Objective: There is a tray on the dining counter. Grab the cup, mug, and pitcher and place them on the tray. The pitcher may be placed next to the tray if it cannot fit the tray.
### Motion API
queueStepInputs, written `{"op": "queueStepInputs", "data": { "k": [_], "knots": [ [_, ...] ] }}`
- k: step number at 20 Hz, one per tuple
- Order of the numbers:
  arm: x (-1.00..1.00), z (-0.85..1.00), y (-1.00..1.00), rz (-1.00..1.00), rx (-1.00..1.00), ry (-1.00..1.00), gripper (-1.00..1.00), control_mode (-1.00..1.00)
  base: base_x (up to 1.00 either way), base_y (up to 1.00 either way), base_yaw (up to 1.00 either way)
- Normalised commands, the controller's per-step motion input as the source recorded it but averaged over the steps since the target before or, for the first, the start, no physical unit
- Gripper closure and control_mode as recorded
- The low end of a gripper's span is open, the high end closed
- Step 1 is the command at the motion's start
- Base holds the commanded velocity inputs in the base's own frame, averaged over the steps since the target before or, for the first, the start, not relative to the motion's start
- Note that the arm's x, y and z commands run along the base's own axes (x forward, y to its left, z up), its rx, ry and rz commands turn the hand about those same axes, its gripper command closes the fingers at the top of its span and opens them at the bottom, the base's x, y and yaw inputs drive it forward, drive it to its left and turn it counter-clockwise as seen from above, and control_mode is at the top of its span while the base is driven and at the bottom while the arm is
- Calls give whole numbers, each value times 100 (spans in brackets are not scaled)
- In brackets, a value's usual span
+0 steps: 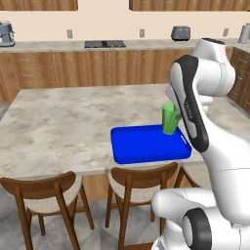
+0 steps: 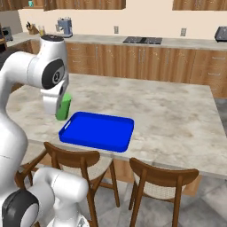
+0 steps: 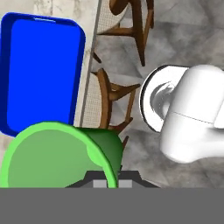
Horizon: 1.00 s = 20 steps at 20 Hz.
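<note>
Hand view looks straight down into the small bright green handleless cup (image 3: 54,155), its rim pinched at the gripper (image 3: 107,177); gripper is closed down on the cup wall, cup in hand.

Below it: the flat bright blue rectangular tray (image 3: 41,70) with its low rim, sitting close to the near edge of the beige-grey marble-look bench (image 3: 89,39), wooden chairs (image 3: 116,92) and grey floor beyond that edge. From this angle the cup sits over the tray's end and the bench's near edge, not yet centred on the tray.

Step in hand, as I read it: first of three placements, cup being carried to the tray. Mug and pitcher not done.

Next move calls for: shift the cup inward over the blue floor of the tray, clear of the rim, lower until the base seats flat, then open. Better to set it toward one end so mug and pitcher have room. Risk is landing the base on the raised rim and tipping.

View differences:
- Left base view: cup (image 1: 170,118) upright, lifted, over the tray's (image 1: 146,146) far right corner; the arm's forearm covers the gripper.
- Right base view: cup (image 2: 64,107) appears just off the tray's (image 2: 99,131) left end, half hidden behind the wrist; height above the bench (image 2: 168,115) is hard to judge here.
- Only the hand camera gives the grip on the rim and the cup's empty inside.
</note>
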Motion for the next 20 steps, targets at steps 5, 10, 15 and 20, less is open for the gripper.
{"op": "queueStepInputs", "data": {
  "k": [5, 10, 15, 20],
  "knots": [
    [51, -51, 26, 6, 0, 0, 100, -100, 0, 0, 0],
    [59, -58, 20, 7, 0, 0, 100, -100, 0, 0, 0],
    [54, -37, 8, 5, 0, 0, 100, -100, 0, 0, 0],
    [58, -33, 1, 2, 0, 0, 100, -100, 0, 0, 0]
  ]
}}
